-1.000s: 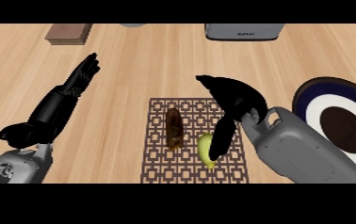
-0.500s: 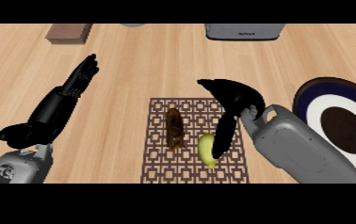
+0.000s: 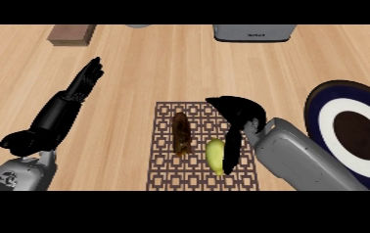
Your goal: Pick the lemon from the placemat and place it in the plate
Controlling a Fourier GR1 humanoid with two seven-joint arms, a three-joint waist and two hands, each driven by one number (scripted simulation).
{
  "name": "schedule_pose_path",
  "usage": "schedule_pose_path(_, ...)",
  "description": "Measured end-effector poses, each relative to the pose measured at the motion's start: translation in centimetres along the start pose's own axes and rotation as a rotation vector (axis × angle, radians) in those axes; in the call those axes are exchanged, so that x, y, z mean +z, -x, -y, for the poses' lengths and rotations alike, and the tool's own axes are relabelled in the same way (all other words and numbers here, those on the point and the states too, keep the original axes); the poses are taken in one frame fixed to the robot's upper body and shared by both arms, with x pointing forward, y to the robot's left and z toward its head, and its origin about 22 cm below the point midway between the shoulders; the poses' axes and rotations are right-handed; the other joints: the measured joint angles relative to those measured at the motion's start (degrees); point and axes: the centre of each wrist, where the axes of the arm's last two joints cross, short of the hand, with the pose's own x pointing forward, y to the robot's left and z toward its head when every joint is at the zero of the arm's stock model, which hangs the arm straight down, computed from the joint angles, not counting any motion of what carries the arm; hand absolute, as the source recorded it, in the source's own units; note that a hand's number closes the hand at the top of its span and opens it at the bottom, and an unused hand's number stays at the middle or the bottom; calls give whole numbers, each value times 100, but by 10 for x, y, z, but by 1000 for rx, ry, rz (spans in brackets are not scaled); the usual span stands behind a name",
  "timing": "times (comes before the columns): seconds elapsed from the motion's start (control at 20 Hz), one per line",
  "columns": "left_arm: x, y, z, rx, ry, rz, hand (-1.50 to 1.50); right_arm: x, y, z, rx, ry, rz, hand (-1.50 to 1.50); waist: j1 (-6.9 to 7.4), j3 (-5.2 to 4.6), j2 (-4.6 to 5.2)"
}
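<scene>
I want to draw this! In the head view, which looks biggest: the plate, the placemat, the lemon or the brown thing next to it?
1. Placemat
2. Plate, partly cut off by the edge, so unsure
3. Brown thing
4. Lemon, partly hidden by the right hand

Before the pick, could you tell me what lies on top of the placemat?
On the placemat lie a lemon and a brown item left of it. The right hand covers the lemon's right side.

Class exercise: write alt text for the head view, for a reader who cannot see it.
The robot's right hand curls down beside a yellow lemon on a patterned placemat, next to a brown object. A dark-rimmed plate sits at the right edge; the open left hand rests at the left.
</scene>
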Motion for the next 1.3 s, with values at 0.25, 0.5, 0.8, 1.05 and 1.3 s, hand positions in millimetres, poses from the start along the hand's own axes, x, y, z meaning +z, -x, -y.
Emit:
schedule_pose_path(0.25, -4, -2, -4, -1, 3, 1, 0, -11, 0, -15, 6, -43, -14, -150, -8, 1, 1)
schedule_pose_path(0.5, 1, -1, -1, 2, 1, -7, 0, -21, 3, -35, 22, -93, -28, -150, -1, 2, -1)
schedule_pose_path(0.8, 4, -3, 1, 2, 2, -2, 0, -31, 5, -65, 61, -128, -52, -150, -6, 2, -1)
schedule_pose_path(1.05, 1, -1, -2, -4, 4, -1, 0, -38, 6, -73, 100, -126, -54, 150, -5, -6, -23)
schedule_pose_path(1.3, 3, -4, -1, -4, 2, -1, 0, -39, 4, -77, 182, -73, -17, 150, -12, -27, -51)
